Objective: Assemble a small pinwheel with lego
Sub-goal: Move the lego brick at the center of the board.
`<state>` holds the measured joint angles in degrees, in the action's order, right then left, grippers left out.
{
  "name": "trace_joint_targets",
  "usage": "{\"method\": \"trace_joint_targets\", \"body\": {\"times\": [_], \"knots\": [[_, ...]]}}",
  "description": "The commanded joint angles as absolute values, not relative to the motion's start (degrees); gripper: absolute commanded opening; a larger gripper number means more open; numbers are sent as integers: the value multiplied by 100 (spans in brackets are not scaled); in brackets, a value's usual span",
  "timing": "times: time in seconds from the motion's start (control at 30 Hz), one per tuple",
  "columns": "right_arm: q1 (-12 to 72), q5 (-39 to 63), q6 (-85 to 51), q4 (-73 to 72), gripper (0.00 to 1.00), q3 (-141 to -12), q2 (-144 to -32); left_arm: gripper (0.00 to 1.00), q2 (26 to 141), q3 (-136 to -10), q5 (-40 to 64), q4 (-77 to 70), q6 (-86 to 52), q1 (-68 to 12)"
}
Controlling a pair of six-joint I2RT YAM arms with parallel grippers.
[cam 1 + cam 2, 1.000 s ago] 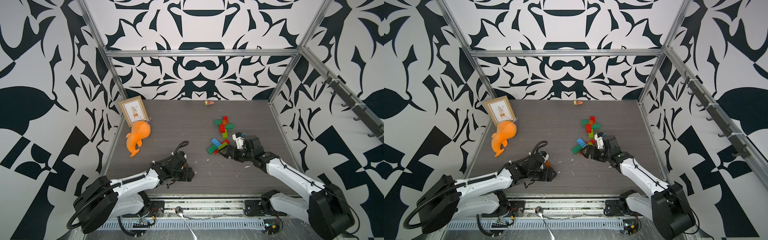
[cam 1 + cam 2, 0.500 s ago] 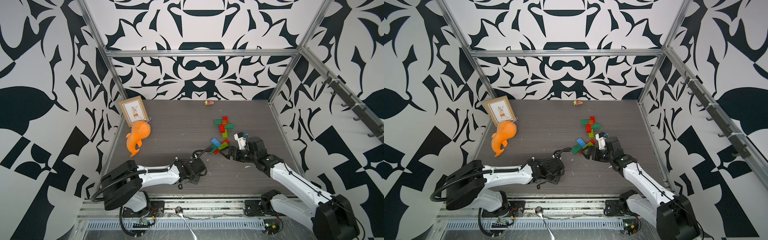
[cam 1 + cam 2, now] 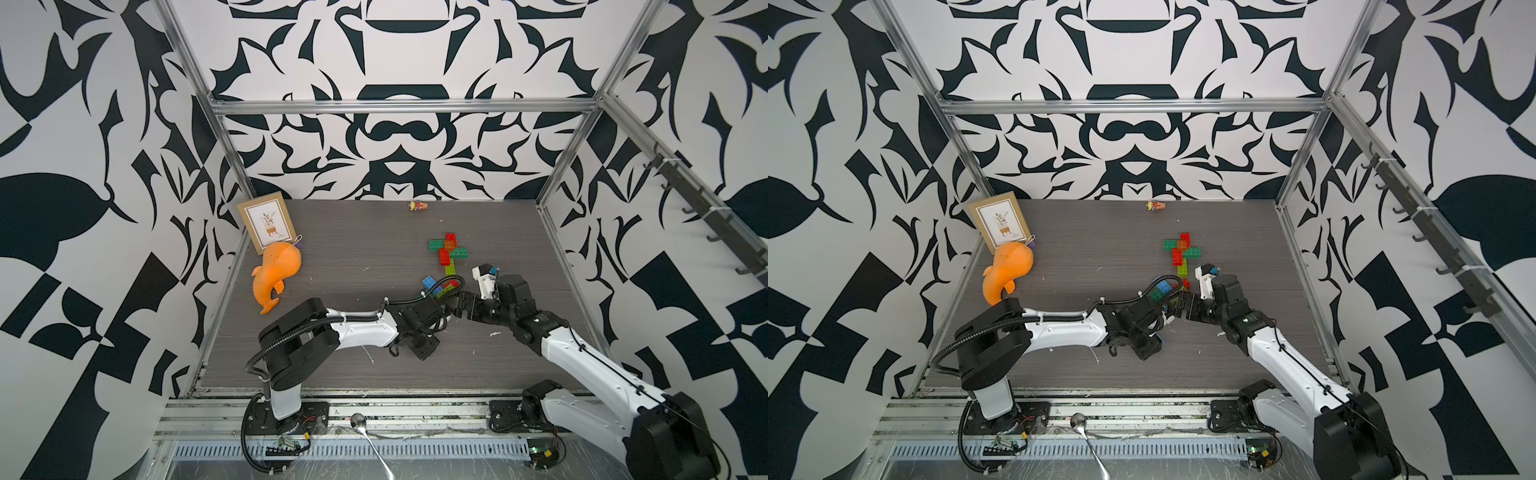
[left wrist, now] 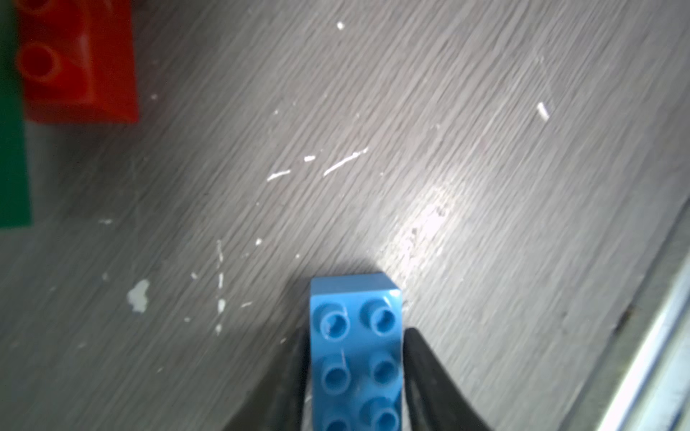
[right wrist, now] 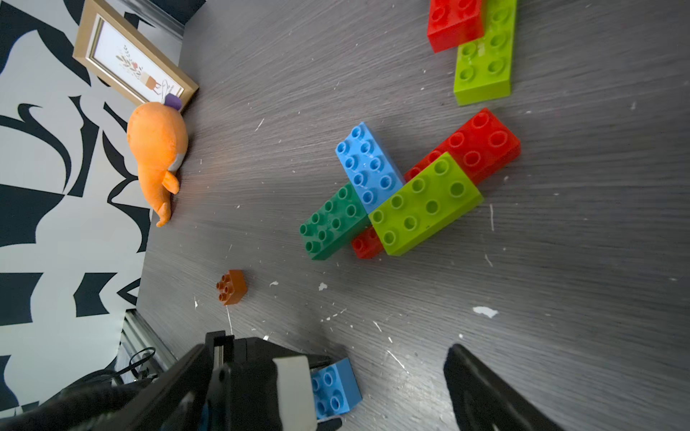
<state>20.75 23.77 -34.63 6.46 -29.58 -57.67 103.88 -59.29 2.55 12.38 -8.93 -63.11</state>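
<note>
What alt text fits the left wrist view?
A blue studded plastic brick, studs facing the camera, sits between the two black fingers of the left gripper over a grey wood-grain table flecked with white. A red studded brick and a dark green brick lie blurred at the frame's edge.

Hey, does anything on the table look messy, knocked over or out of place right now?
Yes. A small orange brick lies apart from the other bricks. White flecks litter the table, and a spoon lies on the front rail.
</note>
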Motion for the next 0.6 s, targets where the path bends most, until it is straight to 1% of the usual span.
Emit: {"method": "trace_joint_targets", "body": {"times": [0.0, 0.1, 0.17, 0.23, 0.33, 0.43, 0.57], "knots": [[2092, 2290, -3334, 700, 100, -3033, -5623, 58, 10406, -5789, 554, 1405, -498, -6249], [2092, 2278, -3309, 749, 100, -2962, -5496, 68, 10014, -5406, 612, 1200, -454, -6251], [2092, 2293, -3265, 836, 100, -2936, -5459, 71, 9812, -5205, 670, 1203, -373, -6257], [2095, 2405, -3269, 871, 100, -2915, -5441, 71, 9660, -5004, 682, 1157, -359, -6258], [2098, 2461, -3265, 845, 100, -2860, -5383, 69, 9580, -4783, 681, 945, -439, -6258], [2103, 2511, -3278, 803, 100, -2826, -5387, 61, 9700, -4785, 613, 895, -481, -6283], [2093, 2539, -3254, 735, 99, -2793, -5436, 56, 9826, -4749, 512, 704, -577, -6284]]}}
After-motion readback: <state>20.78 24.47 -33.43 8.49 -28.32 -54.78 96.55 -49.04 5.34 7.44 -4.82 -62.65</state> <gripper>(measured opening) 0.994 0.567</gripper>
